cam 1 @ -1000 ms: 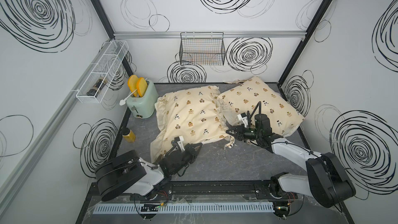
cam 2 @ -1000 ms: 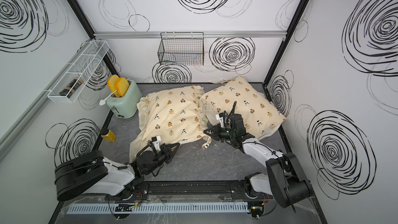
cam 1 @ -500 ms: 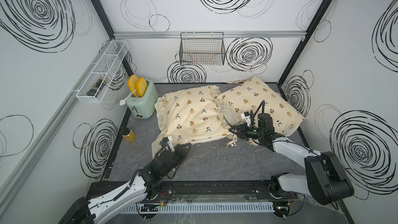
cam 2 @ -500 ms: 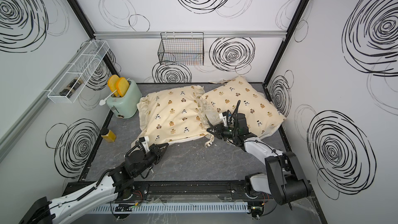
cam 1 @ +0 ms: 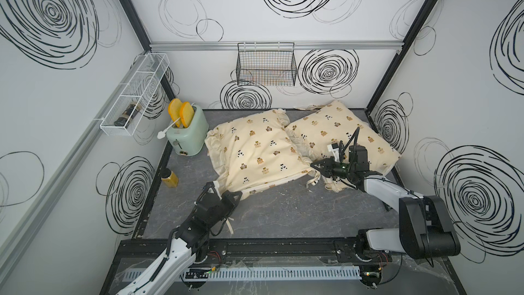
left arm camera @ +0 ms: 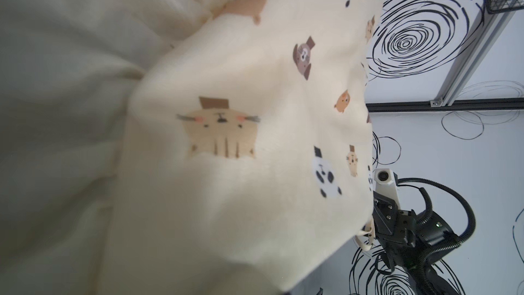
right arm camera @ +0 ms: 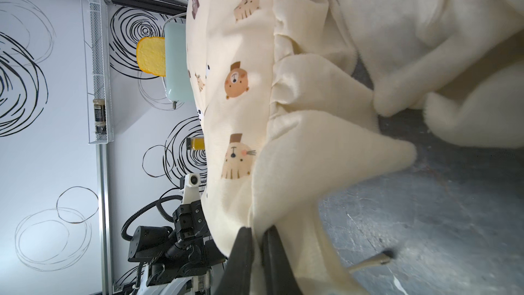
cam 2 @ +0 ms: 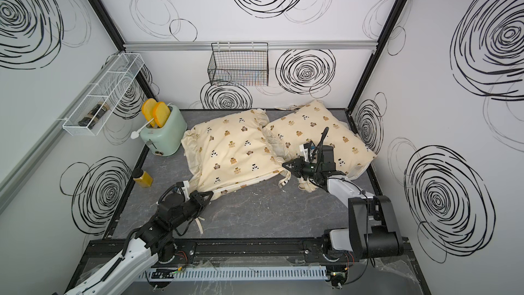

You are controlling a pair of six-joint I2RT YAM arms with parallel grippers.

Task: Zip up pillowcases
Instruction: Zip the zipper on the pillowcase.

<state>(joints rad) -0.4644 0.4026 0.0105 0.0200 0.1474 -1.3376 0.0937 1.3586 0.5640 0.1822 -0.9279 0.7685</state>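
Both arms stretch one pillowcase (cam 1: pixel 255 151) across the table (cam 1: pixel 283 214): the left gripper (cam 1: pixel 238 194) is clamped on its near corner, the right gripper (cam 1: pixel 313 165) on its ruffle. The second pillowcase (cam 1: pixel 340 129) lies alongside, partly under the right arm. The toaster (cam 1: pixel 187 134) and bottle (cam 1: pixel 169 179) stand well apart.

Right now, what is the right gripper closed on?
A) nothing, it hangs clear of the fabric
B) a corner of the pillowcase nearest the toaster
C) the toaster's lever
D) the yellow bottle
B: in the right wrist view the right gripper pinches cream fabric at the ruffled corner of the pillowcase, with the toaster beyond it.
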